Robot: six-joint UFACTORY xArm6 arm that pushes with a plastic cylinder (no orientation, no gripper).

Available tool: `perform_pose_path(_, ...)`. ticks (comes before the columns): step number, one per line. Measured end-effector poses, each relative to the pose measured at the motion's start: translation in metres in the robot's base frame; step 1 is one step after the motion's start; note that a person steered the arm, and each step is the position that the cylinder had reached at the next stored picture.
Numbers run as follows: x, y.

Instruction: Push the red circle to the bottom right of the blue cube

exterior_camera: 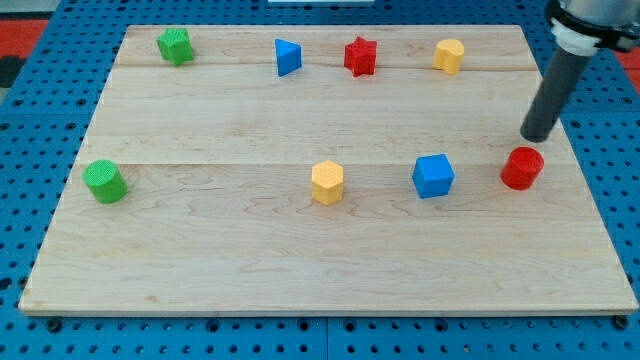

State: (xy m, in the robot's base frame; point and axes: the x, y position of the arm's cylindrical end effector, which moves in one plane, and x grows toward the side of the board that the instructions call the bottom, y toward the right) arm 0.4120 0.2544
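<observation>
Progress looks partial: red circle (522, 168) is sat right of the blue cube (433, 176), level with it, so a nudge nearer is still needed. No claw is fitted; my tip (537, 137) is moving just behind the circle.

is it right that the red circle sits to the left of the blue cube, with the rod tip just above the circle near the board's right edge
Not quite. In the camera view the red circle sits to the right of the blue cube, not its left. The rest holds: my tip is just above the circle, toward the view's top, near the right edge of the board.
</observation>
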Motion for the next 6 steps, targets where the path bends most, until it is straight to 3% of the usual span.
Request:
perform_pose_path(1, 0.004, -0.022)
perform_pose_path(3, 0.061, -0.036)
perform_pose_path(5, 0.076, 0.000)
perform_pose_path(6, 0.105, 0.000)
